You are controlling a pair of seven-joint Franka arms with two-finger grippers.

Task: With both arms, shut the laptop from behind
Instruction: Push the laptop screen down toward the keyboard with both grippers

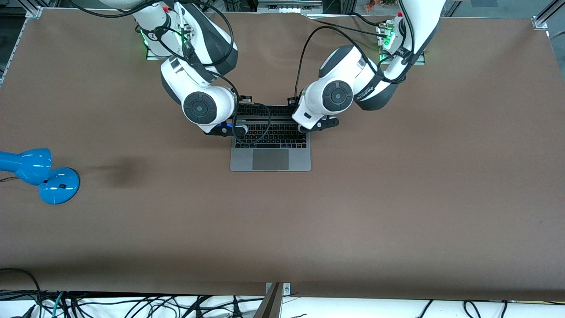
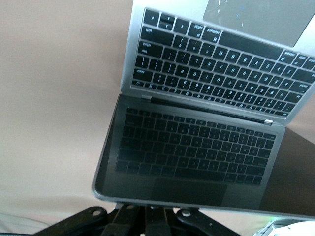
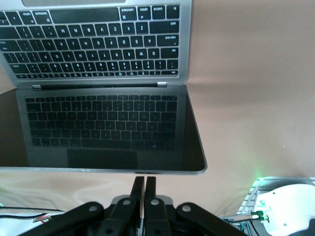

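The space-grey laptop lies open at the table's middle, its dark screen mirroring the black keyboard. It also shows in the left wrist view and in the right wrist view. Both white arms reach down from their bases to the lid's top edge. My left gripper is shut, and its fingertips meet the lid's top edge near the corner toward the left arm's end. My right gripper is shut, and its fingertips stand just short of the lid's top edge near the other corner.
A blue lamp lies on the brown table toward the right arm's end, nearer to the front camera than the laptop. Black cables hang from both arms over the laptop. Loose cables run along the table's front edge.
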